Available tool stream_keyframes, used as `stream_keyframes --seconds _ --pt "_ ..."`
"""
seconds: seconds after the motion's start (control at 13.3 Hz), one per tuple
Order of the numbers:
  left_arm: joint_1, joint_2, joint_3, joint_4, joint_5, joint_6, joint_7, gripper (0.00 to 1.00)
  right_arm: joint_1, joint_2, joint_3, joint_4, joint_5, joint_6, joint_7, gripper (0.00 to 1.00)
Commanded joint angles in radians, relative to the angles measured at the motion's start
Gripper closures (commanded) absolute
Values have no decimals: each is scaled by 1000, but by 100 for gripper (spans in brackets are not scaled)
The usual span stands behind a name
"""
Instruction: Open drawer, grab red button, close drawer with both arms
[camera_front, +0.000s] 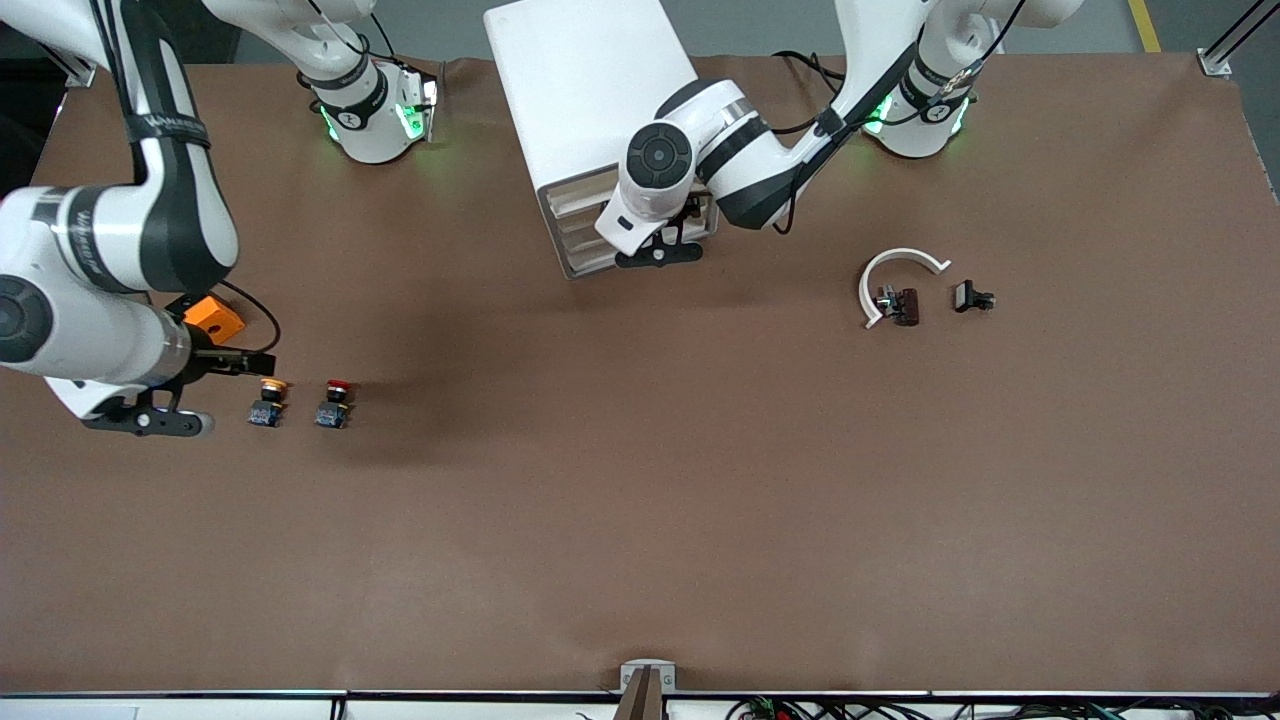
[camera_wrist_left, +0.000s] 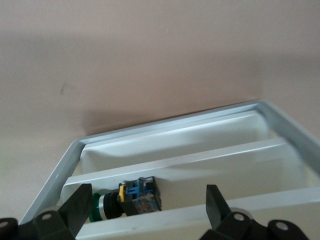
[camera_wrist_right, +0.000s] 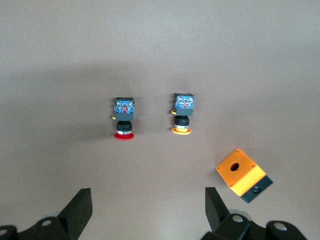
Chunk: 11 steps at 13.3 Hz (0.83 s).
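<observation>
The red-capped button (camera_front: 335, 402) lies on the brown table toward the right arm's end, beside a yellow-capped button (camera_front: 268, 402). It also shows in the right wrist view (camera_wrist_right: 123, 120). My right gripper (camera_front: 190, 392) is open and empty, above the table beside the yellow-capped button; its own view (camera_wrist_right: 147, 207) shows the jaws wide apart with bare table between them. The white drawer cabinet (camera_front: 590, 110) stands at the back middle. My left gripper (camera_front: 657, 250) is open at its front. In the left wrist view the left gripper (camera_wrist_left: 147, 205) is over a white drawer tray (camera_wrist_left: 175, 165).
A green-capped button (camera_wrist_left: 127, 199) lies in that drawer tray. An orange block with a hole (camera_front: 212, 318) sits beside the right gripper and shows in the right wrist view (camera_wrist_right: 244, 175). A white curved piece (camera_front: 900, 275) and two small dark parts (camera_front: 972, 297) lie toward the left arm's end.
</observation>
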Motion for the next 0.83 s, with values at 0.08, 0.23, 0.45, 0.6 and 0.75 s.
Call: stream_keyframes --seconds 0.08,0.23,0.45,0.6,0.75 --pt "-19 -8 88 62 16 -28 -1 0 -45 -106 5 -4 9 -43 -90 0" --pt "-16 -14 139 88 22 -28 2 0 -56 -149 3 -1 9 -80 -111 0" --pt "-8 -43 215 117 88 -29 0 0 -56 -186 2 1 8 -108 -115 0" --pt "47 -66 232 131 103 -43 10 0 -57 -197 0 2 8 -112 -141 0" --pt "122 -78 231 151 141 -57 54 0 -68 -197 2 5 8 -112 -153 0"
